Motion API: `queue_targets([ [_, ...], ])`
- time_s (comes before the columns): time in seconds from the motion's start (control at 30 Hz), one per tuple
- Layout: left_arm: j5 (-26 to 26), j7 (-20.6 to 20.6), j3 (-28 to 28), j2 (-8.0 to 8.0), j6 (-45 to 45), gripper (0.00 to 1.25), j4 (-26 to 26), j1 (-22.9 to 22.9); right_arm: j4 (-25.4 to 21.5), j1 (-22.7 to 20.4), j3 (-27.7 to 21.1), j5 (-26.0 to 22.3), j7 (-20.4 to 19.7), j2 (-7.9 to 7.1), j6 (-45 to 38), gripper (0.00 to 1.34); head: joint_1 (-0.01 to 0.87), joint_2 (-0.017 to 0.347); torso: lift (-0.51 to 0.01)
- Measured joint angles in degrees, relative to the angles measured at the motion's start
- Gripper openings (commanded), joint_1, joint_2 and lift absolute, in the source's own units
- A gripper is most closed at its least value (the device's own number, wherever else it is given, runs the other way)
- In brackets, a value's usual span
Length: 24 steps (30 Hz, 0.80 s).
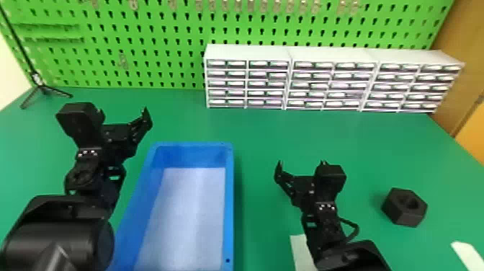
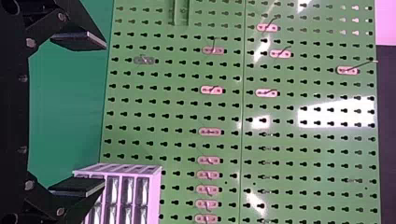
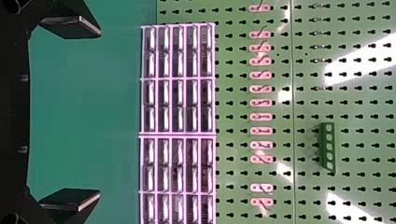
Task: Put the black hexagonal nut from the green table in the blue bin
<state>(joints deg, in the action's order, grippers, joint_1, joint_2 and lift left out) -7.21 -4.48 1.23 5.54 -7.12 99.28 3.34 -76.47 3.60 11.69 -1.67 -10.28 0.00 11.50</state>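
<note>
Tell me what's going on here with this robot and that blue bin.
Nothing is being handled right now. The robot's left gripper and right gripper are both open and empty, one on each side of the blue bin. The black hexagonal nut lies on the green table, off to the right of the right gripper, so it has not been put in the bin yet.

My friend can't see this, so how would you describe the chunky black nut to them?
On the green table, look right of the blue plastic bin, past the robot's right gripper. The black hexagonal nut lies flat there, six-sided with a round hole.
</note>
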Motion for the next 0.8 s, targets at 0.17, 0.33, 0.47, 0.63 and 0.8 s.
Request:
queue_targets([
  [0.17, 0.0, 0.0, 0.0, 0.00, 0.0, 1.01, 0.0, 0.0, 0.0, 0.0, 0.1, 0.0, 0.0, 0.00, 0.0, 1.24, 0.686, 0.028, -0.096],
  [0.33, 0.0, 0.0, 0.0, 0.00, 0.0, 1.01, 0.0, 0.0, 0.0, 0.0, 0.2, 0.0, 0.0, 0.00, 0.0, 1.24, 0.686, 0.028, -0.096],
  [0.47, -0.1, 0.0, 0.0, 0.00, 0.0, 1.01, 0.0, 0.0, 0.0, 0.0, 0.2, 0.0, 0.0, 0.00, 0.0, 1.24, 0.686, 0.028, -0.096],
  [0.63, 0.0, 0.0, -0.1, 0.00, 0.0, 1.01, 0.0, 0.1, 0.0, 0.1, 0.5, 0.0, 0.0, 0.00, 0.0, 1.24, 0.686, 0.028, -0.096],
  [0.8, 0.0, 0.0, -0.1, 0.00, 0.0, 1.01, -0.1, 0.1, 0.0, 0.2, 0.7, 0.0, 0.0, 0.00, 0.0, 1.24, 0.686, 0.028, -0.096],
])
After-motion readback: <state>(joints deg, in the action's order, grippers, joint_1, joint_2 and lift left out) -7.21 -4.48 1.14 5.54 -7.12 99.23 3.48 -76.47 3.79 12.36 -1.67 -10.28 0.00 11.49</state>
